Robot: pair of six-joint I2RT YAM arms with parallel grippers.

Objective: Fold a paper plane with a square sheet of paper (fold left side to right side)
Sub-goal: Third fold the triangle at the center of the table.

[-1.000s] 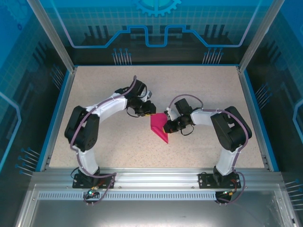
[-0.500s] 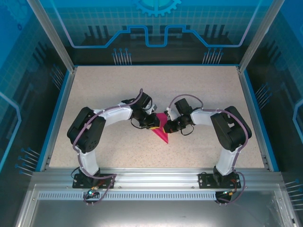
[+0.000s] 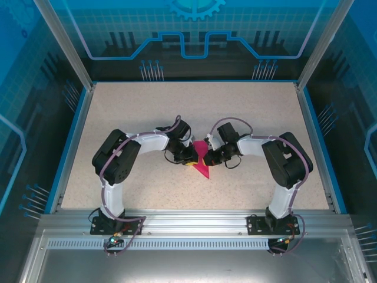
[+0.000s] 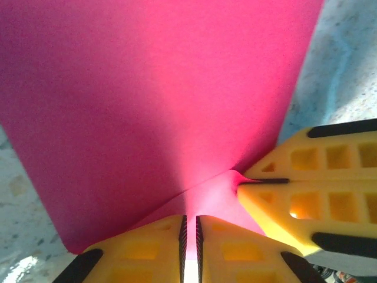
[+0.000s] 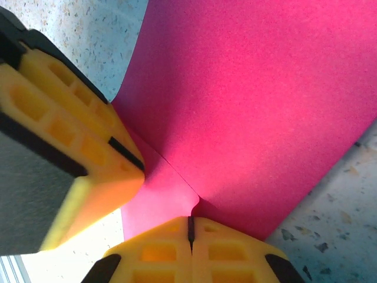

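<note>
Top external view, nearest first: we see the aluminium rail (image 3: 188,227) along the bottom of the frame, with both arm bases bolted to it. Above it, the left arm (image 3: 118,162) and right arm (image 3: 285,162) bend inward over the speckled table (image 3: 235,106) and meet just below the middle of the frame. The left gripper (image 3: 189,158) and right gripper (image 3: 207,158) sit tip to tip there, and between them lies the folded sheet of paper (image 3: 203,168), its point aimed at the bottom of the frame. The two wrists cover its upper part, so we cannot make out the fold lines from above.

From the left wrist, our fingers (image 4: 147,253) at the bottom edge are still slightly apart, closing over a corner of the paper (image 4: 153,88), and the right gripper (image 4: 259,181) crowds in from the right, nipping the same corner. From the right wrist, its own fingertips (image 5: 159,250) are clamped on the paper (image 5: 253,88), with the left gripper (image 5: 132,159) blocking the upper left.

Farther up the top view are bare tabletop, the blue rim (image 3: 194,82) and the tinted back panel (image 3: 194,35).
</note>
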